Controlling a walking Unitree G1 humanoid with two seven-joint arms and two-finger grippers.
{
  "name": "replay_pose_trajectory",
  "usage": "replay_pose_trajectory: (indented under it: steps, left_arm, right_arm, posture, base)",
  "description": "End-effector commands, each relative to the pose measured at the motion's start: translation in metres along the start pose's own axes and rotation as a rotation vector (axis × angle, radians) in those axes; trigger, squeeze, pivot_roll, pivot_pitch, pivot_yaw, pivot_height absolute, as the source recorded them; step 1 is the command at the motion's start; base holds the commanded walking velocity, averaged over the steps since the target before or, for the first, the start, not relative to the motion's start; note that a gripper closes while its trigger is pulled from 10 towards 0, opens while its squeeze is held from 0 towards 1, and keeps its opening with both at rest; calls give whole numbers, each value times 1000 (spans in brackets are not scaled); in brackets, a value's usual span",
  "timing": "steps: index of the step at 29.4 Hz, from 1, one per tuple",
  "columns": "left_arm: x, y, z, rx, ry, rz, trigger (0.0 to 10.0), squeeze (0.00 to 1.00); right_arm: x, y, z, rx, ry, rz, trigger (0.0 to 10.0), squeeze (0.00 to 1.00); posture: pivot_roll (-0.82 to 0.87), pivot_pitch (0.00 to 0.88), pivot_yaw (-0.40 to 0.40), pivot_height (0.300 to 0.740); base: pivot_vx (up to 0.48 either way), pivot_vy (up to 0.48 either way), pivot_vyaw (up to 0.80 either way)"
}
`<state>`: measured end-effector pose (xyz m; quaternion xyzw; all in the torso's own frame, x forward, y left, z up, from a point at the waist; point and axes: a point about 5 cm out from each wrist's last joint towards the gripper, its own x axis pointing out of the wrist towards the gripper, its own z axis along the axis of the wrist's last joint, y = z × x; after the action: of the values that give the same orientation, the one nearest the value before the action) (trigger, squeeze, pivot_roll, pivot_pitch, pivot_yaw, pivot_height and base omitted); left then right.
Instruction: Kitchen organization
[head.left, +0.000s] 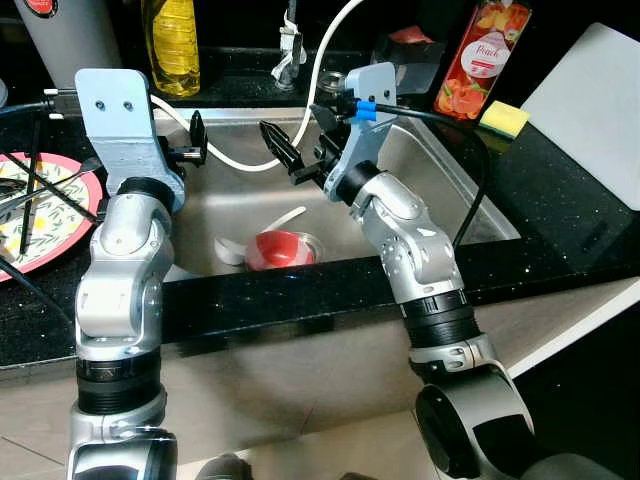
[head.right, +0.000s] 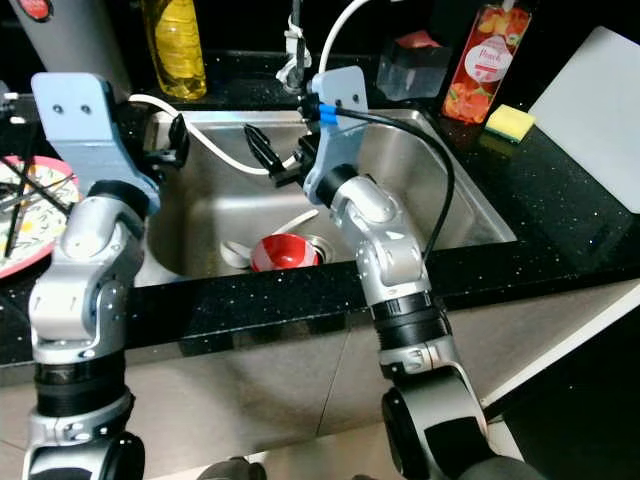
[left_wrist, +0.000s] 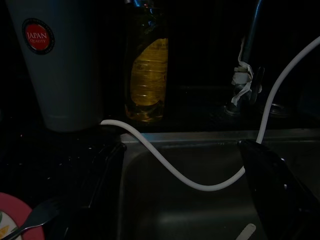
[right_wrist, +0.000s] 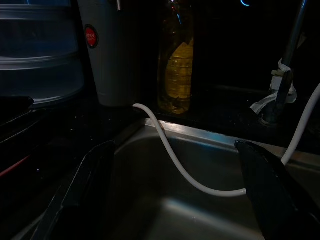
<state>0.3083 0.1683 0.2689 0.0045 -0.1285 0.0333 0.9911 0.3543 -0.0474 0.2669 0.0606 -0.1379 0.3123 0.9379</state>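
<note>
Both pincers over the sink, hose in the way.
Right pincer (head.left: 290, 150) and left pincer (head.left: 192, 140) hang open, holding nothing; red bowl (head.left: 278, 250) w/ white spoon (head.left: 240, 245) sits at sink (head.left: 440, 190) bottom near front wall. Risk: fingers snag white hose (head.left: 240, 160) reaching down. Plate (head.left: 45, 215) crowds worktop's left edge; more room on the right.

Bowl (head.left: 281, 249) and spoon (head.left: 262, 229) in the sink (head.left: 430, 180); plate (head.left: 40, 215) left, sponge (head.left: 503, 118) right.

home kitchen: steel sink (head.left: 455, 185), black counter (head.left: 560, 215), oil bottle (head.left: 172, 45), sponge (head.left: 504, 118).
</note>
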Motion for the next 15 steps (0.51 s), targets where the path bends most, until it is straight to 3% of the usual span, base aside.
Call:
replay_pose_trajectory:
  steps: [1,15]
  left_arm:
    - [0,-3,-5,-8,18,-4,10000,0]
    - [0,-4,-5,-8,17,-9,10000,0]
  right_arm:
    - [0,-4,1,-7,-2,-10,10000,0]
    - [0,-4,1,-7,-3,-9,10000,0]
  posture:
    - [143,0,-70,740]
    - [142,0,-67,740]
  base:
    - [0,0,0]
    - [0,0,0]
